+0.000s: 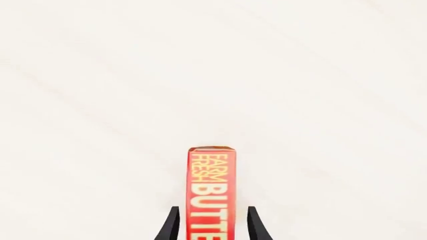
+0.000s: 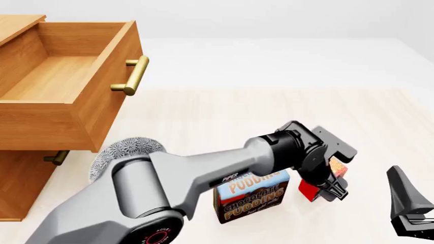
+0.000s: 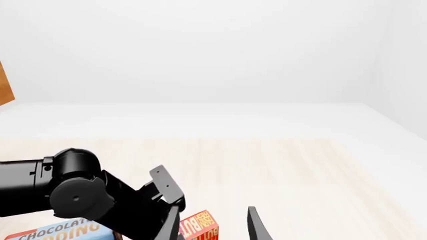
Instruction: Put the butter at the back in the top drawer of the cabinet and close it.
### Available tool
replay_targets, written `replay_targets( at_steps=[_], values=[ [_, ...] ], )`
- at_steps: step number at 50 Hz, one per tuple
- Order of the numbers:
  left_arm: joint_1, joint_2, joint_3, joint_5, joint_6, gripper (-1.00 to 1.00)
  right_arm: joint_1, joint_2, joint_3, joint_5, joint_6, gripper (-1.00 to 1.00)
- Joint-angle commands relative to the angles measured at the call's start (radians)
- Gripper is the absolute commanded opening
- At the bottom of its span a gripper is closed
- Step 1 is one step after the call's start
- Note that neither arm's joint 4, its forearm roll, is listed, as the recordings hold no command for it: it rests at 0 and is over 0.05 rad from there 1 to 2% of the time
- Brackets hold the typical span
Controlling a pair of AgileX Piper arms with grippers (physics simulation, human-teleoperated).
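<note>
The butter (image 1: 211, 190), a small red box with yellow and white lettering, lies between the two black fingers (image 1: 172, 224) of my left gripper (image 1: 213, 210). A thin gap shows on each side of it, so the gripper is open around it. In the front view the left gripper (image 2: 327, 184) hides most of the butter (image 2: 307, 189), just right of the pudding box. The cabinet (image 2: 20, 188) stands at the far left with its top drawer (image 2: 64, 76) pulled out and empty. My right gripper (image 2: 407, 206) hangs open at the lower right, holding nothing.
A blue-and-brown Chocolate Pudding box (image 2: 249, 197) stands upright by the left wrist. A grey patterned bowl (image 2: 122, 151) sits near the cabinet, partly behind the left arm. The drawer's brass handle (image 2: 133, 76) juts out toward the table's middle. A lower drawer's handle (image 2: 57, 157) shows beneath.
</note>
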Motion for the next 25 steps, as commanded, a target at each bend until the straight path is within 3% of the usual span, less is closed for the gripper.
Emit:
replay_targets(
  at_steps=[1, 25],
  values=[
    [-0.005, 0.012, 0.0, -0.006, -0.01, 1.0, 0.0, 0.0, 0.0, 0.0, 0.0, 1.0],
    [0.0, 0.007, 0.011, -0.017, -0.016, 1.0, 0.0, 0.0, 0.0, 0.0, 0.0, 1.0]
  ],
)
